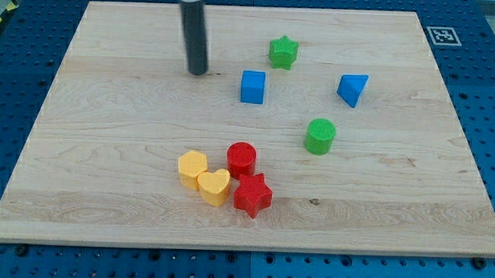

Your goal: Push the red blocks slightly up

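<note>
A red cylinder [241, 159] and a red star [252, 195] sit close together at the lower middle of the wooden board [106, 175]; the star is just below and right of the cylinder. My tip [198, 72] rests on the board toward the view's top, well above and left of the red blocks and apart from them. The rod runs upward out of the view.
A yellow hexagon [192, 168] and a yellow heart [214, 186] touch the red blocks on their left. A blue cube [253, 86], green star [283, 52], blue triangular block [353, 89] and green cylinder [320, 136] lie toward the upper right.
</note>
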Available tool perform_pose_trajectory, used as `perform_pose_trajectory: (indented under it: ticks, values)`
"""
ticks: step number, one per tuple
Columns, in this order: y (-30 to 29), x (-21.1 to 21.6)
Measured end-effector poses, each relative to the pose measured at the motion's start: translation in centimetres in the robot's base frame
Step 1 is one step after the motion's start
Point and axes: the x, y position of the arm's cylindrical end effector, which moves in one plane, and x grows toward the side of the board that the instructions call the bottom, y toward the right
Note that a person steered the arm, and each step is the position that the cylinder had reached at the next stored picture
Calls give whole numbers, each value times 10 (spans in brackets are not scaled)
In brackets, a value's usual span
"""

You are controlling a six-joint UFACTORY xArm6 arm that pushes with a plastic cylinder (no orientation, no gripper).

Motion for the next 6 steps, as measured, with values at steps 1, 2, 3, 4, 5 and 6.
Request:
perform_pose_trajectory:
  ticks: [1,2,3,4,5,6]
  values:
    - [-4,50]
    - [10,90]
    - [-1,109]
    - [-39,133]
    - [-52,179]
    - [-31,232]
